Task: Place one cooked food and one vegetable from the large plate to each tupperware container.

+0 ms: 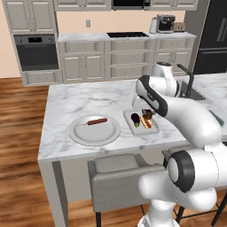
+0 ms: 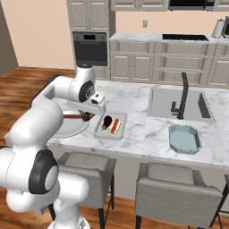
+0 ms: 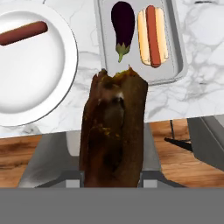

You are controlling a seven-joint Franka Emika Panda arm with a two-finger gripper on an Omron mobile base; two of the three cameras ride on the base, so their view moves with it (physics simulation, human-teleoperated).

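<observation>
My gripper (image 3: 113,175) is shut on a dark brown, rough-skinned piece of food (image 3: 113,127) with orange flecks and holds it above the counter's front edge. In the left base view the gripper (image 1: 147,114) hangs over the pale rectangular tupperware container (image 1: 128,119). That container (image 3: 175,72) holds a purple eggplant (image 3: 123,24) and a hot dog in a bun (image 3: 153,35). One brown sausage (image 3: 24,33) lies on the large plate (image 3: 39,83). The teal tupperware container (image 2: 184,138) sits empty to the right, near the sink.
A sink (image 2: 161,105) with a black faucet (image 2: 182,96) is set in the marble island behind the teal container. Grey stools (image 2: 172,188) stand under the island's front edge (image 1: 111,150). Bare marble lies behind the plate.
</observation>
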